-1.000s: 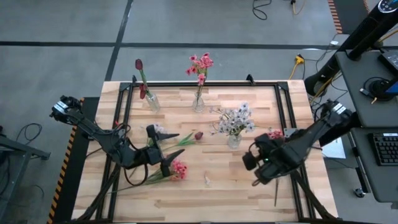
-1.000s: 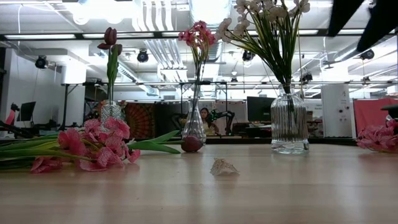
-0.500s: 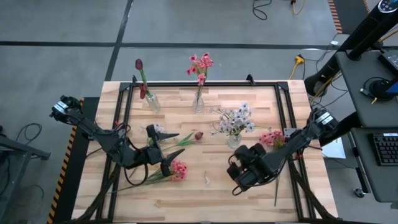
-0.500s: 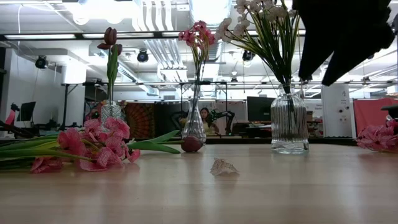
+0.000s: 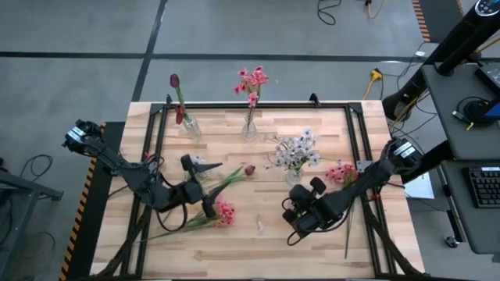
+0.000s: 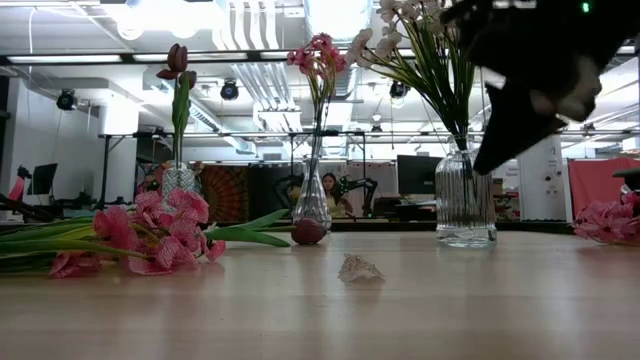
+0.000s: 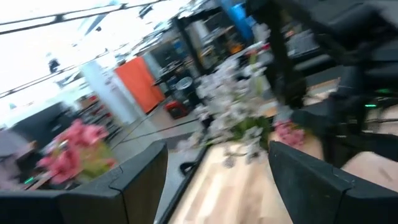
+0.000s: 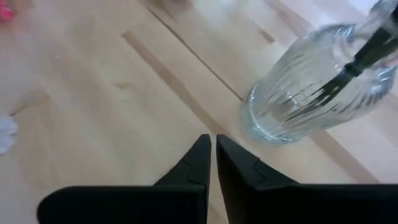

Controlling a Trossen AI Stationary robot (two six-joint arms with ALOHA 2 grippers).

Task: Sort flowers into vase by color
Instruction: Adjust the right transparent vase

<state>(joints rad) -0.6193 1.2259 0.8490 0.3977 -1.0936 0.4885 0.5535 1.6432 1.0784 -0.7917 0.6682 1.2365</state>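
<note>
Right end effector: the right end effector hangs low over the surface, lower centre-right of the high view, fingers clenched together with nothing between them.
Left end effector: the left end effector sits left of centre, jaws parted; I cannot tell if it grips anything.
Loose flowers: a pink bloom lies just beside the left end effector; another pink cluster lies at centre right; a dark red bud rests near the middle.
Vases: red tulips upper left, pink blooms upper centre, white spray in the ribbed glass vase close ahead of the right end effector.
Scrap: a small pale bit lies on the wood.
</note>
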